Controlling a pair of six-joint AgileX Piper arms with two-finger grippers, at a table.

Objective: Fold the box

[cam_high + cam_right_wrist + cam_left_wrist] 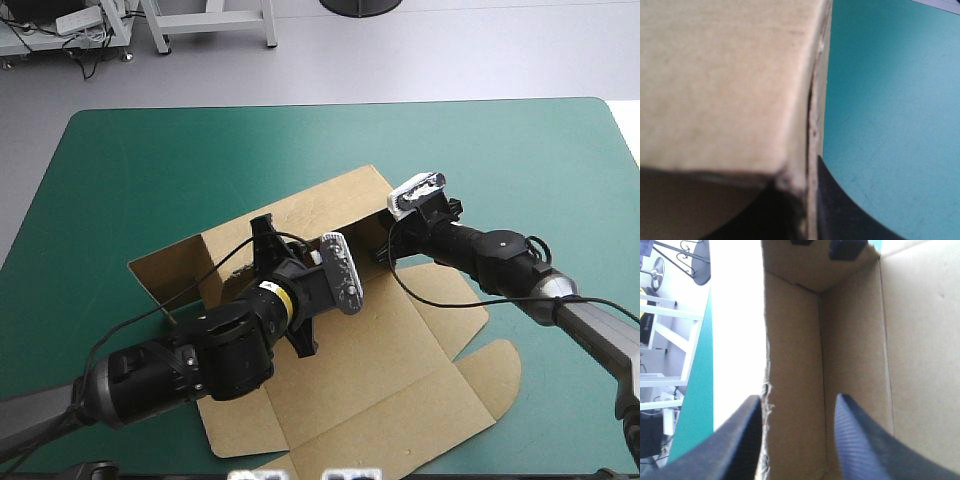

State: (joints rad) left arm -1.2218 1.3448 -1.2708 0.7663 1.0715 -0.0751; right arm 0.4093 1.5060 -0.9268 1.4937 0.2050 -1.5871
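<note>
The box [380,370] sits mid-table on the teal-green cover [130,150], a brown sheet with its near panels lying flat and one long wall standing up along the far side. The left gripper [799,397] is on that wall, toward its left part. Its black fingers are well apart and straddle the wall's ragged edge, the outer finger right beside the board, the inner one clear of it over the box's inside. At the wall's right end, the right gripper [807,172] has its fingers pinched almost together with a thin edge of board caught between them, clamped on the box at the corner. The left wrist view looks down the wall and shows that gripper's fingertips [845,247] at the far end
</note>
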